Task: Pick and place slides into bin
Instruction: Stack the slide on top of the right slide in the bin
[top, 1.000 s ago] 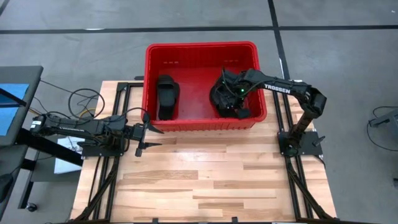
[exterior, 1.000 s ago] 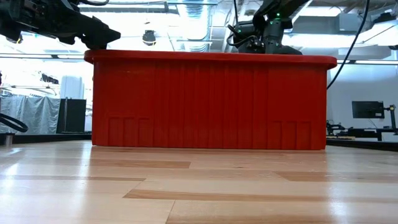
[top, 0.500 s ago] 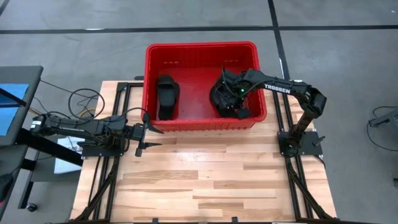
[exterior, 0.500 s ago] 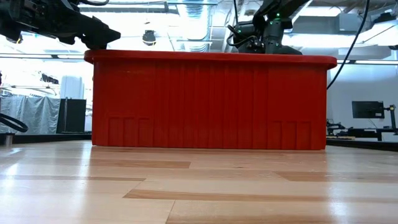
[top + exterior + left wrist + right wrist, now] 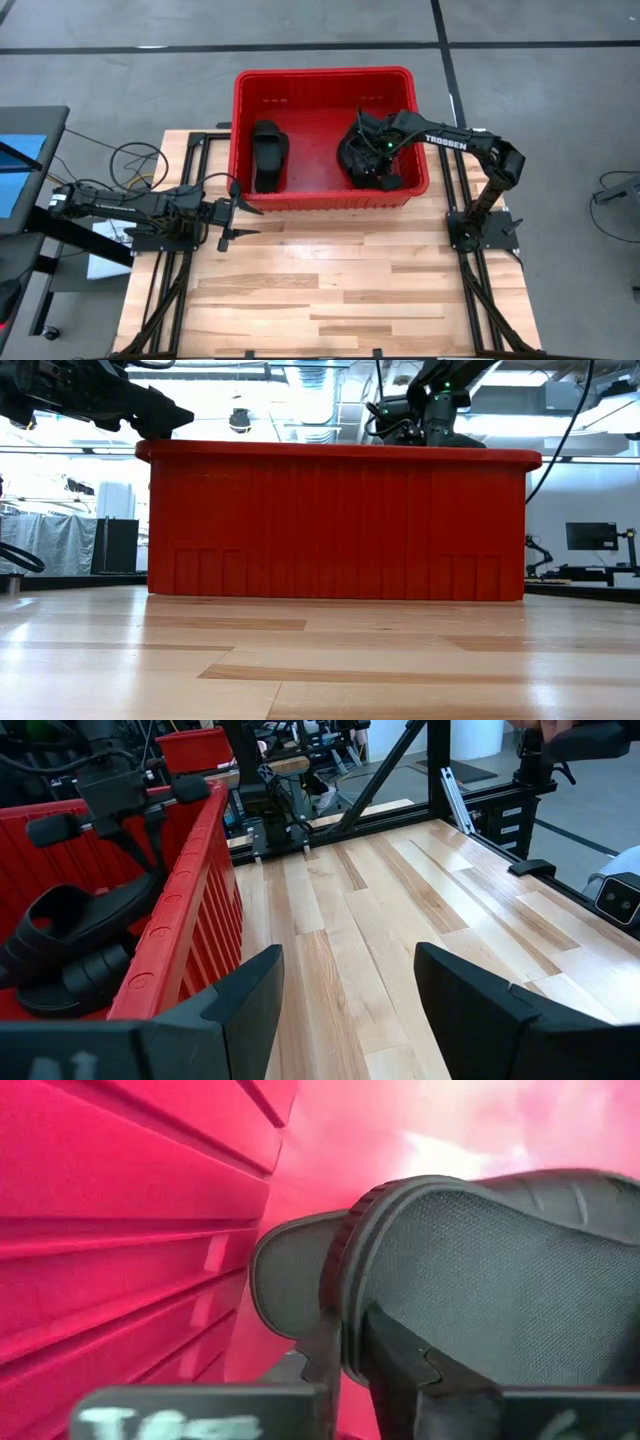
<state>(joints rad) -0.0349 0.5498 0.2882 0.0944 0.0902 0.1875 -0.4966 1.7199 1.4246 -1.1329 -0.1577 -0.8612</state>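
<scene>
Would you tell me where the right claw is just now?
In the high view, the right claw is down inside the bin, at its right end, among the slides piled there.

light: even overhead, soft shadows | low view: backlit, ceiling lights glare, my arms silhouetted | my right wrist view: close-up blur, pink haze off bin (image 5: 120, 1210) wall | my left wrist view: sharp

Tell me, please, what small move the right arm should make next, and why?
Probably open fully and lift clear. The right gripper is down inside the bin, its fingers pinching the edge of a slide low beside the red wall, so the slide looks delivered. The left gripper waits open outside the bin.
</scene>
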